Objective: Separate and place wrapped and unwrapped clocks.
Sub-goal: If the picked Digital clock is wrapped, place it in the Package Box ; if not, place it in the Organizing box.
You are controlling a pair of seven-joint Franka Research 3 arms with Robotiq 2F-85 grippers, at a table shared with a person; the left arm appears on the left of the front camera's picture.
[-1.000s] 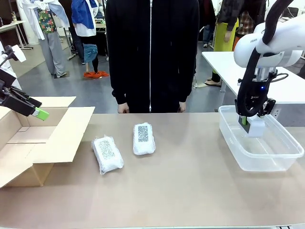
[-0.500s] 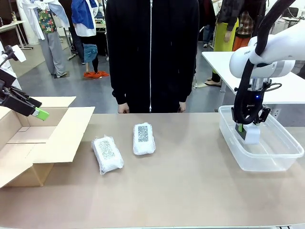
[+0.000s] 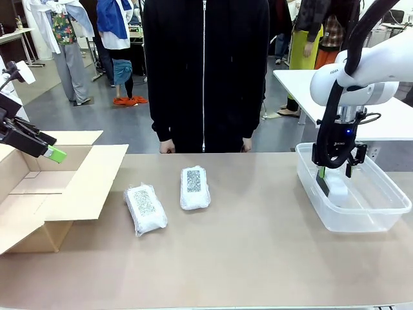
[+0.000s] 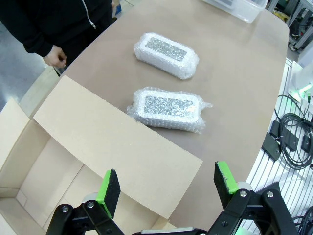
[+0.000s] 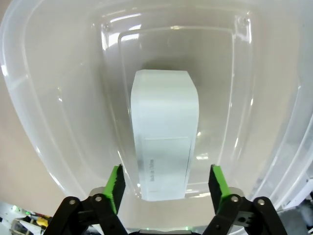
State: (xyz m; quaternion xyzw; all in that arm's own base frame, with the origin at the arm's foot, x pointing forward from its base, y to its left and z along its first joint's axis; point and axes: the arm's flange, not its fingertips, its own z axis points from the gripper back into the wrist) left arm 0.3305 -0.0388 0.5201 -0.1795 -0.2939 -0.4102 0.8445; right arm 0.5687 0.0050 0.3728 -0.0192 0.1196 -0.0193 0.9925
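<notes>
Far right of the table: clear plastic tub, with the bare white block lying inside it, long side running near to far. Right gripper lowered into the tub directly over the block, pointing down, jaws spread, one green pad on either side of the block with a thin gap at each, nothing pinched. From the right wrist, block seen lengthwise between the two pads, faint print on the end closest to the camera, too small to read. Left of the table's middle: two bubble-wrapped bundles, each with a grey speckled panel facing up. Left bundle nearer the robot, slightly angled, just beside a flap of the cardboard box. Right bundle farther back toward the person, well apart from the tub. Small gap between the two bundles, not touching. Far left: box open, flaps folded outward, one flap lying toward the bundles. Left gripper held above the box opening, jaws spread wide, nothing between the pads. Person in a black zipped top at the far edge, hands low at the table's rim, apart from the bundles.
</notes>
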